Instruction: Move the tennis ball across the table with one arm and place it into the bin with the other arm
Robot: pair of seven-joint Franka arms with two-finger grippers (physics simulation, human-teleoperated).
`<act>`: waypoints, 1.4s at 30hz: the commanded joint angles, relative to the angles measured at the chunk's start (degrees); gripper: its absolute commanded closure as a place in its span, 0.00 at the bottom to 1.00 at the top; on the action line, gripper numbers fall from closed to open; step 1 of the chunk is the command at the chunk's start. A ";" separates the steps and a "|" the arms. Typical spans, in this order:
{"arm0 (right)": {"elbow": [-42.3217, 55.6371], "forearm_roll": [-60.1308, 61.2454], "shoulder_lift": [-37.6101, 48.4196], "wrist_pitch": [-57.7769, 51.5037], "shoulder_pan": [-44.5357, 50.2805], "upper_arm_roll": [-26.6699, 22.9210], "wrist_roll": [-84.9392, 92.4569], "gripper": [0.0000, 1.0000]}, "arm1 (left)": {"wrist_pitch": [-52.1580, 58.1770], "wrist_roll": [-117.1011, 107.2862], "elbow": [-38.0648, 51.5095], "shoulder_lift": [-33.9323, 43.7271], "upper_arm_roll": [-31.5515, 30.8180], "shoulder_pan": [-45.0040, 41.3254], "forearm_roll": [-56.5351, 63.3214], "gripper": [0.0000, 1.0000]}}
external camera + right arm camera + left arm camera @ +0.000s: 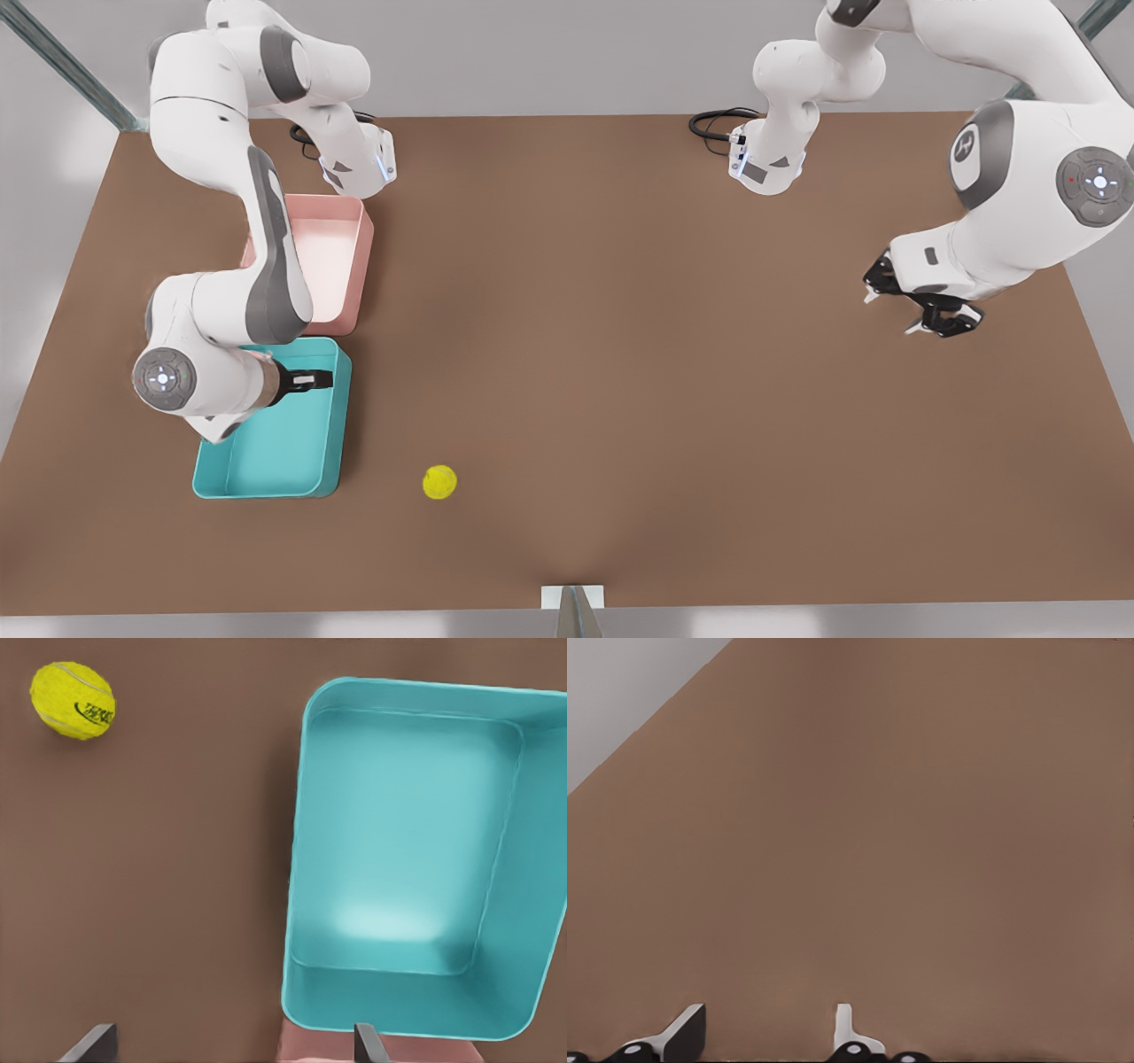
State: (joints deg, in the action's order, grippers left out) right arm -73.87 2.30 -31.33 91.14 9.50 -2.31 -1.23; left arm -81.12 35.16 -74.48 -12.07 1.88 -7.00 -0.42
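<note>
The yellow-green tennis ball [439,482] [73,700] lies on the brown table [620,354], a short way to the front view's right of the teal bin [342,416] [297,859]. The bin has nothing in it. My right gripper [310,381] [232,1041] hangs over the bin's far end, open and holding nothing. Far off at the front view's right, my left gripper [890,313] [764,1032] hovers open above bare table, with nothing between its fingers.
A pink tray [337,257] [301,1050] stands right behind the teal bin, partly covered by the right arm. Black cables [713,124] lie near the arm bases at the back edge. A small white mount [572,598] sits at the table's front edge.
</note>
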 commanded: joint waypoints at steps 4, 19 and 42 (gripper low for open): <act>4.96 5.61 -7.07 15.38 2.10 0.29 -12.66 0.00 | 7.47 -44.65 -0.23 -0.59 -0.38 -0.47 0.34 0.00; 12.26 5.44 -21.23 31.64 -1.15 0.02 -3.69 0.00 | 10.46 -44.48 -0.75 -0.32 -1.53 0.23 0.16 0.00; 8.84 4.65 -23.51 34.28 0.87 0.11 -3.96 0.00 | 10.90 -44.30 -1.28 -0.41 -1.53 0.32 -0.10 0.00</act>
State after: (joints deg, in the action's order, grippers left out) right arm -65.09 6.90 -54.91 125.26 10.29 -2.18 -5.53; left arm -70.36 -4.96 -75.79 -12.55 0.35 -6.67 -0.54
